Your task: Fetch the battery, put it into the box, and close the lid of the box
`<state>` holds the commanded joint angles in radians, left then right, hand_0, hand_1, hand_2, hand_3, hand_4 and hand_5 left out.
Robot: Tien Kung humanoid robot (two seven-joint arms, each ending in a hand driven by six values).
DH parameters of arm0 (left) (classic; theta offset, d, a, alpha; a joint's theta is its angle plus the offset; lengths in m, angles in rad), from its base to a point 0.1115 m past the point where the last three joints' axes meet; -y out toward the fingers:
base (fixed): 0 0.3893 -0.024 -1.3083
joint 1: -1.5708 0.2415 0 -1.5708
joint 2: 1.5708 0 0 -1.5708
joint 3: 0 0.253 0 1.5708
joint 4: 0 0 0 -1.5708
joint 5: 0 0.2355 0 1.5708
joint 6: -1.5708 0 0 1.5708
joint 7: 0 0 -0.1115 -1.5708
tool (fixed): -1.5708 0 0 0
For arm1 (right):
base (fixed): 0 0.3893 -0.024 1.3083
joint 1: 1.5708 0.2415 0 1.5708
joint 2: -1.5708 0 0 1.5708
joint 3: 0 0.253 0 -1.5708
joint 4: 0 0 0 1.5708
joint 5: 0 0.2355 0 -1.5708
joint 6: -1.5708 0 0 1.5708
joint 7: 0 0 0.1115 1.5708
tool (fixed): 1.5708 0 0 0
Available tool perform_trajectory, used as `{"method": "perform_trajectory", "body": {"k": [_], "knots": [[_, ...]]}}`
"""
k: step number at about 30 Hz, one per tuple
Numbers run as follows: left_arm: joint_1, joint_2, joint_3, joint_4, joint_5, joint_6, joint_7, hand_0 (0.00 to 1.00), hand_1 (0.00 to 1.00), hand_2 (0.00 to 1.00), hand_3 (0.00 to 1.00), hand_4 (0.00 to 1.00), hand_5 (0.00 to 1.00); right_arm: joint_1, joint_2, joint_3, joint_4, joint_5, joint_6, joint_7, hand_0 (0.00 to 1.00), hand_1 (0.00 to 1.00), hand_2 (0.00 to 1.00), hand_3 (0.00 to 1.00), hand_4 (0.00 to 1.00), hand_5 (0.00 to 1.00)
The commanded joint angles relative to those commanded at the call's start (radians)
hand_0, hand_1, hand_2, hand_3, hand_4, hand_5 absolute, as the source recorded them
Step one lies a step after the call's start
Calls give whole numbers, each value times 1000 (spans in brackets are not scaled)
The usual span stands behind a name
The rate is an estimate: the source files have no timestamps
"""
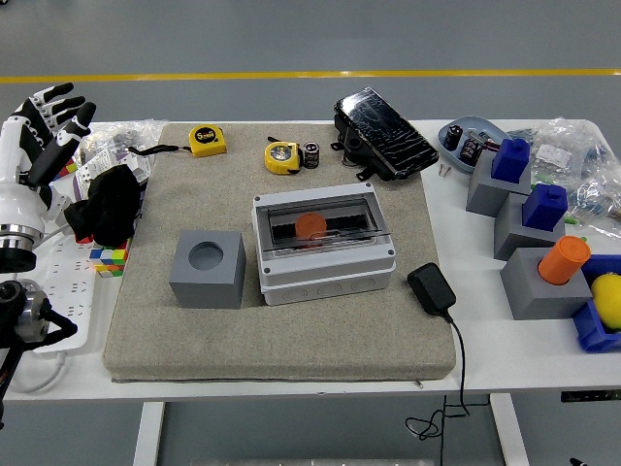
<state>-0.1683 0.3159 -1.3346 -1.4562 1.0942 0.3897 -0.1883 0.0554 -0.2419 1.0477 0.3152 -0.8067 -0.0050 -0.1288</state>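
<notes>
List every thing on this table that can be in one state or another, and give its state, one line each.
box: lid shut, clear cover down.
orange battery: inside the box, under the lid.
grey cube: round socket empty.
orange cylinder: seated in its grey block.
yellow tape measure: tape retracted.
black adapter: lying on the mat, cable trailing off the edge.
left hand: open, holding nothing, at the table's left edge.

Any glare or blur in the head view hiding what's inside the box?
Head view: sharp, evenly lit, soft shadows. Faint sheen on the grey box's clear lid, yet the orange cylinder inside reads clearly. Stronger reflections on the glossy black device behind.
</notes>
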Motion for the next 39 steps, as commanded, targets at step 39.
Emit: {"method": "perform_trajectory", "body": {"k": [39], "knots": [[8,3,-17,-16,22,-14,25,508,686,688,737,998,530,15,8,-26,-9,13,6,-5,649,678,693,637,992,555]]}}
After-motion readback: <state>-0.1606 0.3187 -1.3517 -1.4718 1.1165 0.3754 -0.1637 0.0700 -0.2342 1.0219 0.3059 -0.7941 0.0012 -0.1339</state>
